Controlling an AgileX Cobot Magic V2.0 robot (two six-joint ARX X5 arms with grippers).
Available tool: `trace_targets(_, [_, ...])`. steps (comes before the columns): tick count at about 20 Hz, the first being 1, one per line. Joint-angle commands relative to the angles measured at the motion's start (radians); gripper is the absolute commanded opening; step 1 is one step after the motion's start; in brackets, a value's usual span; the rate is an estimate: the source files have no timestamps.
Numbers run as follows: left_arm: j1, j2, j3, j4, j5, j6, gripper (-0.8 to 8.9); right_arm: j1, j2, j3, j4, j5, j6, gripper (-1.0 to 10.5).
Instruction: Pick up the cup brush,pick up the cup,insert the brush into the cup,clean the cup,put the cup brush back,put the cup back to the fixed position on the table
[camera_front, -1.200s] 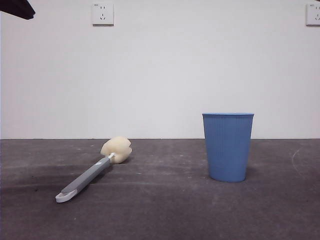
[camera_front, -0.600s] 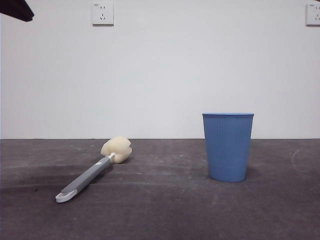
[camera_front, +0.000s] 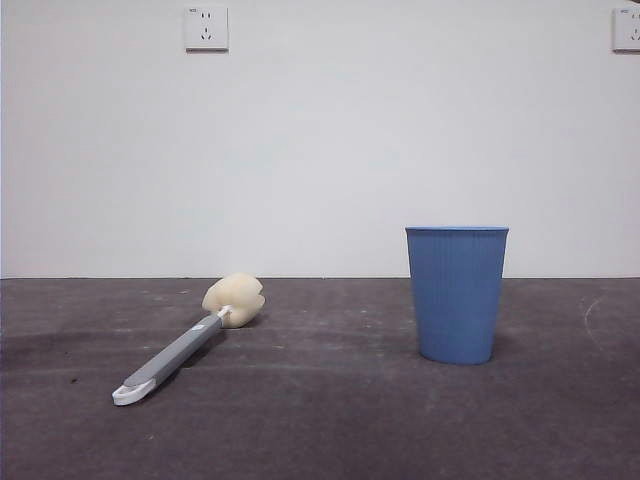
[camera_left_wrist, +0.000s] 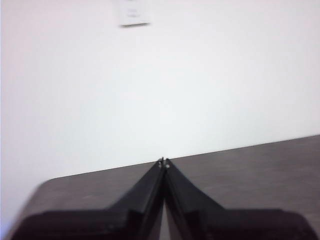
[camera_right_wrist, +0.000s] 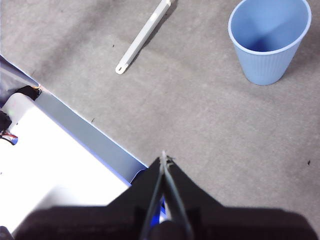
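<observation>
Furthest left on the dark grey matte table (camera_front: 320, 430), the cup brush (camera_front: 185, 345) with its long slim grey handle lies flat, its white looped end pointing toward the near edge and its rounded cream-yellow sponge head (camera_front: 234, 299) angled away toward the white wall. Nothing touches it. Well apart to its right stands the blue plastic tapered cup (camera_front: 457, 293), upright on the table, finely ribbed below a smooth rim band, its mouth open upward and its inside bare as seen from above (camera_right_wrist: 269, 37).

Neither arm shows in the front view. The left gripper (camera_left_wrist: 163, 162) is held up off the table, facing the wall and a white wall socket (camera_left_wrist: 134, 12); its two black jaws are pressed together at their tips with nothing between them. The right gripper (camera_right_wrist: 163, 159) hangs high above the near part of the table, looking down on the brush handle (camera_right_wrist: 143, 35) and the cup; its jaws are likewise clenched on nothing. Beside it a white and pale blue part of the robot's own body shows at the table's edge.
</observation>
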Motion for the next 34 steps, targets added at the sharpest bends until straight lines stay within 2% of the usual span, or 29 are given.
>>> trace_targets(1, [0.088, -0.063, -0.13, 0.044, 0.002, 0.026, -0.03, 0.002, -0.002, 0.002, 0.003, 0.003, -0.005, 0.0])
trace_targets(5, [0.181, -0.2, -0.354, 0.068, 0.045, -0.032, -0.03, 0.002, -0.002, 0.002, 0.003, 0.003, -0.005, 0.0])
trace_targets(11, [0.186, -0.359, -0.573, 0.058, 0.048, -0.093, -0.03, 0.002, -0.002, 0.002, 0.003, 0.003, -0.005, 0.0])
trace_targets(15, [0.183, -0.441, -0.578, -0.14, 0.047, -0.104, -0.03, 0.002, -0.002, 0.002, 0.004, 0.003, -0.005, 0.0])
trace_targets(18, [0.182, -0.438, -0.578, -0.13, 0.074, -0.112, -0.03, 0.002, -0.002, 0.002, 0.003, 0.003, -0.005, 0.0])
trace_targets(31, [0.185, -0.438, -0.578, -0.13, 0.071, -0.111, -0.03, 0.004, -0.004, 0.002, 0.003, 0.003, -0.007, 0.0])
trace_targets(32, [0.185, -0.438, -0.578, -0.13, 0.071, -0.111, -0.03, -0.002, -0.016, 0.002, 0.009, 0.011, -0.035, 0.0])
trace_targets(34, [0.185, -0.438, -0.578, -0.13, 0.071, -0.111, -0.03, -0.024, -0.065, 0.001, 0.071, 0.086, -0.12, 0.0])
